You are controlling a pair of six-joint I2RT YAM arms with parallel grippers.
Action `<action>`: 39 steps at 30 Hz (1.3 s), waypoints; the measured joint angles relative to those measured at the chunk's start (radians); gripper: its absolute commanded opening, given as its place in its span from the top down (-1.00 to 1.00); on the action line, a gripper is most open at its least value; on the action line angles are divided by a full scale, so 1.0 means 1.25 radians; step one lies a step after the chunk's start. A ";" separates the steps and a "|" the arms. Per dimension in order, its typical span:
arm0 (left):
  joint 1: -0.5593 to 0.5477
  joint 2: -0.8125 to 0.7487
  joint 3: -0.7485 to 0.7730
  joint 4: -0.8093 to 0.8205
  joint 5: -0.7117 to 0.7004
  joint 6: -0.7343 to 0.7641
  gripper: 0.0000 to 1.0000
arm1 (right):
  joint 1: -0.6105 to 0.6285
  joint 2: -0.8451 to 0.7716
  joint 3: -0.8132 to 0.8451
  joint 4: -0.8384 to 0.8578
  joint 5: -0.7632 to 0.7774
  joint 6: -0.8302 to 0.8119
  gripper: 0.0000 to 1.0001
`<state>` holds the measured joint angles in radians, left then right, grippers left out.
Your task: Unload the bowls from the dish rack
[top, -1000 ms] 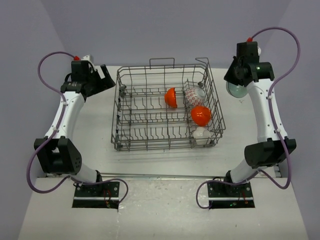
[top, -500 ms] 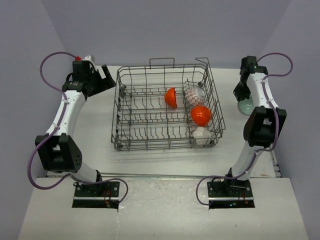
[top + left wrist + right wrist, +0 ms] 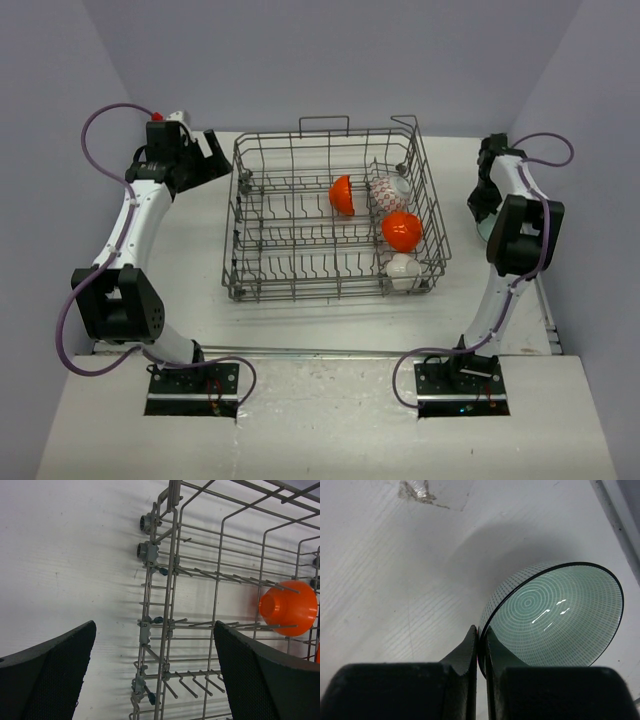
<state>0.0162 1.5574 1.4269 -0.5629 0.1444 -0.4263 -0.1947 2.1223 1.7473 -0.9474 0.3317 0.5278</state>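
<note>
Right of the dish rack [image 3: 238,200], the right gripper [image 3: 481,630] pinches the teal bowl [image 3: 555,615] by its rim near the table [image 3: 395,580]; best settle it flat before letting go. The left gripper [image 3: 154,630] gapes wide.

In the top view, the right arm [image 3: 520,235] hid most of the teal bowl [image 3: 555,615]. The left wrist view cropped the dish rack [image 3: 170,605] at right and bottom.

dish rack [image 3: 330,287] open on top — tines [image 3: 235,577] crowd bowls [image 3: 402,231], table [image 3: 190,250] free beside
</note>
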 measured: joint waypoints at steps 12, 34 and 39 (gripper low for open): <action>0.000 0.000 -0.017 -0.001 -0.013 0.000 -1.00 | -0.026 0.028 0.018 0.022 0.037 -0.031 0.07; 0.000 0.000 -0.030 0.005 -0.017 0.000 -1.00 | 0.306 -0.329 0.532 0.125 -0.250 -0.135 -0.62; 0.000 0.000 -0.037 0.004 -0.020 0.000 -1.00 | 0.298 -0.259 0.565 0.203 -0.583 -0.087 -0.43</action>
<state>0.0162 1.5574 1.3811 -0.5583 0.1196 -0.4259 0.1776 1.7981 2.4535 -0.6937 -0.3973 0.4194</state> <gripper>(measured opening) 0.997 0.745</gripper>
